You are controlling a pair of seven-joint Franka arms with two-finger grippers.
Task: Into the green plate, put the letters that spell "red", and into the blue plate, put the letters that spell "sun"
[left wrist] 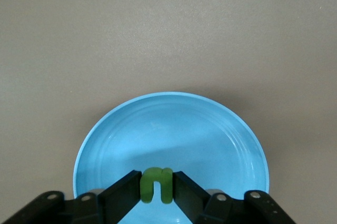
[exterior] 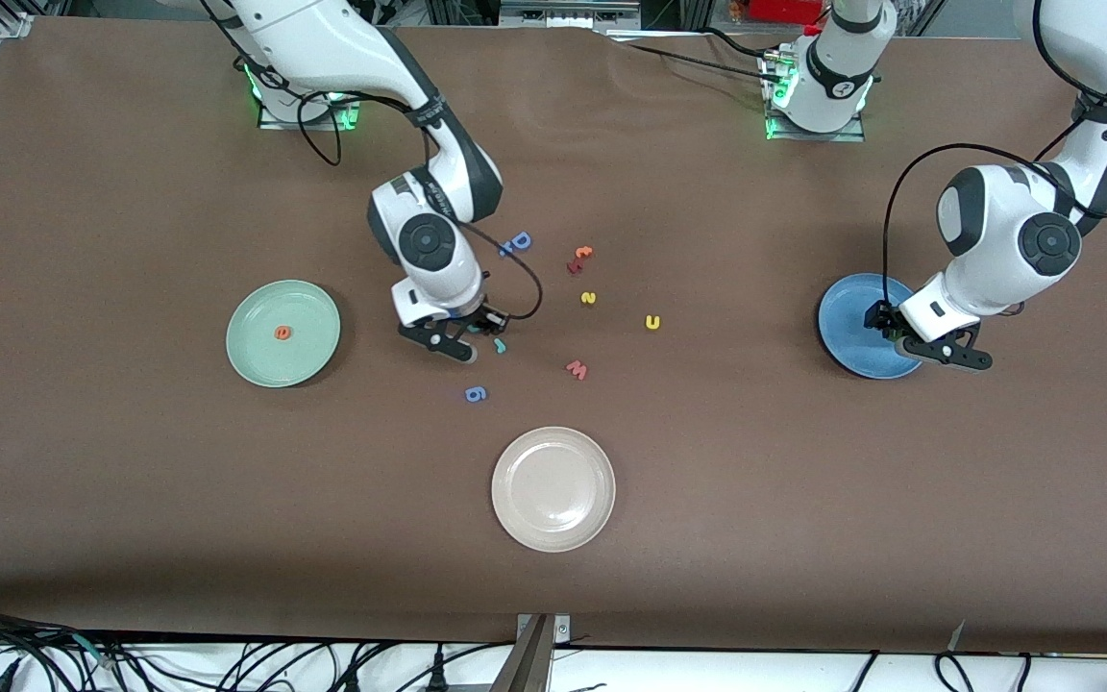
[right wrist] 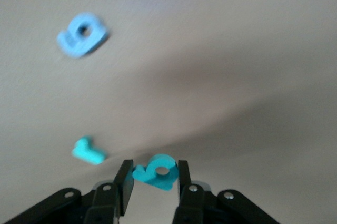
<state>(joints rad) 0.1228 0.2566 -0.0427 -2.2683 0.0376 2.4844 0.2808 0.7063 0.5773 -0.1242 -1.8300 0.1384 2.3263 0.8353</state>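
My left gripper point(exterior: 885, 325) hangs over the blue plate point(exterior: 847, 338), opening around the green n point(left wrist: 156, 187), which sits between its fingers above the plate's point(left wrist: 174, 129) bottom. My right gripper point(exterior: 470, 336) is low over the table between the green plate point(exterior: 308, 360) and the loose letters. It is shut on the teal d point(right wrist: 160, 174), and the teal r point(exterior: 500, 345) lies beside it. The orange e point(exterior: 282, 333) lies in the green plate. The yellow s point(exterior: 588, 298) and yellow u point(exterior: 651, 322) lie on the table toward the blue plate.
A blue capital D point(exterior: 518, 242) and a red and orange pair point(exterior: 580, 258) lie nearer the bases. A pink w point(exterior: 577, 369) and blue g point(exterior: 476, 393) lie nearer the front camera. A beige plate point(exterior: 553, 519) sits nearer still.
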